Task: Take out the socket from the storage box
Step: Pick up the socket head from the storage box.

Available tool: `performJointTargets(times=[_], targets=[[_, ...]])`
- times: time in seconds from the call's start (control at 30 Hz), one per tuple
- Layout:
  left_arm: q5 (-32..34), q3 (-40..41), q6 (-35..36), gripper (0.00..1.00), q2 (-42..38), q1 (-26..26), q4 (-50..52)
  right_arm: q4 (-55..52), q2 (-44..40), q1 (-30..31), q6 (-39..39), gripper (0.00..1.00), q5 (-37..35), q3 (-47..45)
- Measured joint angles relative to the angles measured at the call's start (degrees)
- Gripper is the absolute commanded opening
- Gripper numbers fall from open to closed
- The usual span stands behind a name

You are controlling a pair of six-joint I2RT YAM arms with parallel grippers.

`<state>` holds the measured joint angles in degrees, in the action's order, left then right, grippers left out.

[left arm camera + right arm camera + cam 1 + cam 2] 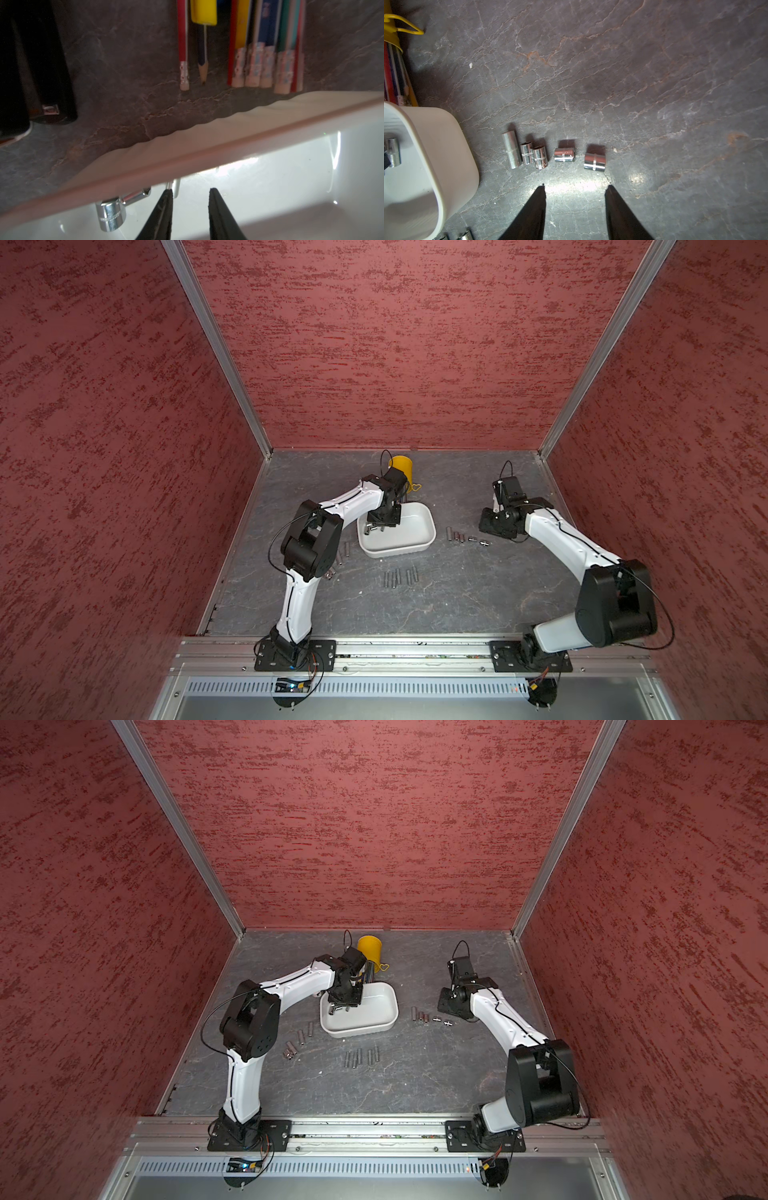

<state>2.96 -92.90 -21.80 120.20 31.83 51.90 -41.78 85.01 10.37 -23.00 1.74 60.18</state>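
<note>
In both top views the white storage box [409, 536] [374, 1013] sits mid-counter [457, 601] [415, 1085]. The left gripper [382, 523] [343, 1003] reaches down into its far left corner, where a few boxed sockets [370, 528] [333, 1008] lie against the wall. The right gripper [484, 526] [443, 1005] sits low, well apart from the box, just past the end of a side row of sockets [461, 536] [424, 1016]. A front row of sockets [401, 576] [360, 1057] lies nearer the arm bases, and a yellow pen cup [402, 468] [370, 948] is just behind the box.

The left wrist view shows the left gripper [190, 192] inside the box with its tips parted and nothing between them. A chrome socket [111, 216] stands just beside one tip, under the box rim [228, 145]. Pencils [259, 62] lie on the counter beyond the rim.

The right wrist view shows the right gripper [576, 188] part open and empty over bare counter [654, 83]. The side row of sockets [563, 154], five in all, lies just ahead of its tips. The box [446, 155] is off to one side with a socket [393, 152] on its floor
</note>
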Motion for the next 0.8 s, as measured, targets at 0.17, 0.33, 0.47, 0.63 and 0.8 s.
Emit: performJointTargets(times=[0.17, 0.33, 0.47, 0.63, 0.8], targets=[[1.7, -0.3, 0.5, 0.31, 2.2, -0.1, 0.4, 0.0, 1.0, 0.0, 0.2, 0.49, 0.7, 0.0], [1.7, -0.9, 0.7, 0.28, 3.3, -0.3, 0.2, 0.0, 1.4, 0.0, 0.3, 0.50, 1.0, 0.0], [1.7, -1.9, 0.7, 0.25, 4.2, -0.3, 0.1, 0.0, 1.8, 0.0, 0.7, 0.50, 1.1, 0.1], [1.7, -2.5, 0.6, 0.14, 4.6, -0.3, -0.2, 0.0, 2.5, 0.0, 1.0, 0.50, 1.3, 0.1], [1.7, -2.7, 0.2, 0.08, 4.6, -0.3, 0.0, 0.0, 2.6, 0.0, 1.0, 0.50, 1.6, 0.1]])
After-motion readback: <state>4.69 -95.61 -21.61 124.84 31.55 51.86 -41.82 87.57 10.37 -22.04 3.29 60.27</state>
